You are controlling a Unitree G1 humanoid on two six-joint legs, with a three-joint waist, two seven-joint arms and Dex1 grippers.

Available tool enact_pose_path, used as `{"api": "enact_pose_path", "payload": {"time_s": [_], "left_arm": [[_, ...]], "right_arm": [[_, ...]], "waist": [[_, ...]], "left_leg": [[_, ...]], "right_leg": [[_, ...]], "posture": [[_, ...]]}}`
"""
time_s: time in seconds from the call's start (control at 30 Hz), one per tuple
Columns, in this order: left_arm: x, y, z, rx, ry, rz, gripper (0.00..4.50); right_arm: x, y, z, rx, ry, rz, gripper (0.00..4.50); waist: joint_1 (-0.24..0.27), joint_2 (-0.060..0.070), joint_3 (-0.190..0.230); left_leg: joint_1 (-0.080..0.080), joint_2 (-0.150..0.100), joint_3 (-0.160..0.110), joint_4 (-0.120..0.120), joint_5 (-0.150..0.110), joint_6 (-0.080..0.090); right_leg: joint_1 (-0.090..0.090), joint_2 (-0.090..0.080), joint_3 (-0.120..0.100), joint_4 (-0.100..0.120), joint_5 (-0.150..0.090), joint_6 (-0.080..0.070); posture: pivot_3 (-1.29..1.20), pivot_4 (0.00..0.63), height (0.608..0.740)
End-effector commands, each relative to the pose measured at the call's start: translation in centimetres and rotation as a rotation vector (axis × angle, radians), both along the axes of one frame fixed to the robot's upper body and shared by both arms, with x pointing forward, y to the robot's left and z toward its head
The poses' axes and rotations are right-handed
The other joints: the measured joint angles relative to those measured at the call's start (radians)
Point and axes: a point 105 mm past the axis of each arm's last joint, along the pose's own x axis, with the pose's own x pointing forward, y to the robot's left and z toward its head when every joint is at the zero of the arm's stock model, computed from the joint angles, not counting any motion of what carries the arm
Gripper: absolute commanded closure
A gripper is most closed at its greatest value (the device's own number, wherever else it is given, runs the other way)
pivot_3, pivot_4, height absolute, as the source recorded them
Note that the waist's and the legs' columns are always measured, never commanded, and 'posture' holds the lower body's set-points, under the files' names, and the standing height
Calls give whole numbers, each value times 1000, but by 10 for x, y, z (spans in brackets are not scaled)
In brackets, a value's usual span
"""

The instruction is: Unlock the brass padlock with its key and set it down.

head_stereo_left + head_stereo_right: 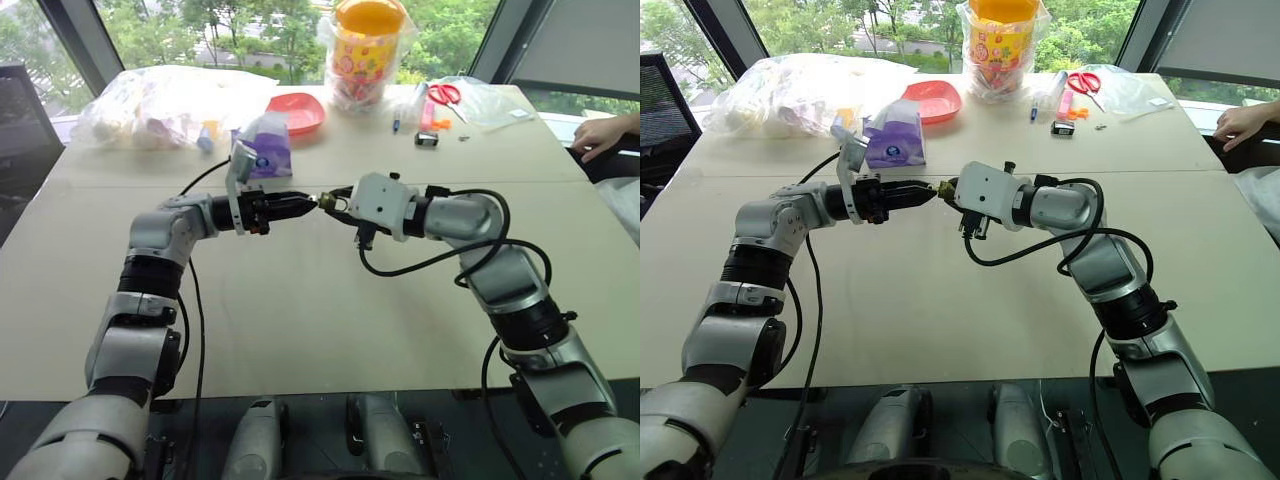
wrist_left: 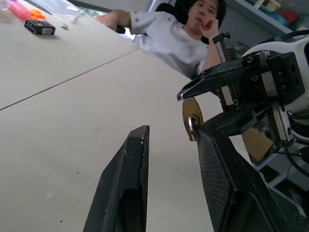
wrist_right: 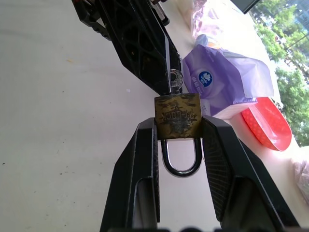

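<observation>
- Right, both arms meet above bare bench (image 1: 300,330) at mid-span, the front edge well away from them and clutter closer along the far side.
- Right end effector (image 3: 178,126) is clamped on the brass padlock (image 3: 177,117), shackle hanging between its fingers.
- Left end effector (image 1: 306,205) reaches level, jaws narrowed around the key (image 3: 175,79) but not yet gripping it.
- Padlock's worn, tarnished; key seated in its body.

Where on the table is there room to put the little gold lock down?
The widest bare patch of table lies under and in front of the brass padlock, between the two arms up to the near edge. The far edge is crowded: plastic bags, purple tissue pack, red dish, scissors.
</observation>
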Motion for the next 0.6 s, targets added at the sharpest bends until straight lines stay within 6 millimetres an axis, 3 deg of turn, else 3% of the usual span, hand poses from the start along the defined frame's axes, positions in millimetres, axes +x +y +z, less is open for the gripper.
{"api": "enact_pose_path", "payload": {"time_s": [0.03,0.23,0.27,0.37,0.6], "left_arm": [[0,0,17,-11,-72,5,3004],[-2,-3,13,52,-138,-15,3004],[-3,-4,12,70,-159,-25,3508],[-8,-8,5,165,-247,-59,4415],[-18,-10,-10,355,-446,-126,4415]], "right_arm": [[-7,5,11,14,-46,30,3822],[-8,5,8,-1,-40,35,3822],[-8,4,8,0,-40,34,3822],[-7,5,10,12,-37,33,3822],[-6,7,12,34,-27,32,3822]], "waist": [[0,0,0],[0,0,0],[0,0,0],[1,0,0],[-1,0,0]], "left_leg": [[0,0,0,0,0,0],[0,0,0,0,0,0],[0,0,0,0,0,0],[0,0,0,0,0,0],[0,0,0,0,0,0]], "right_leg": [[0,0,0,0,0,0],[0,0,0,0,0,0],[0,0,0,0,0,0],[0,0,0,0,0,0],[0,0,0,0,-1,-1]], "posture": [[0,150,740],[0,150,740],[0,150,740],[0,150,740],[0,150,740]]}}
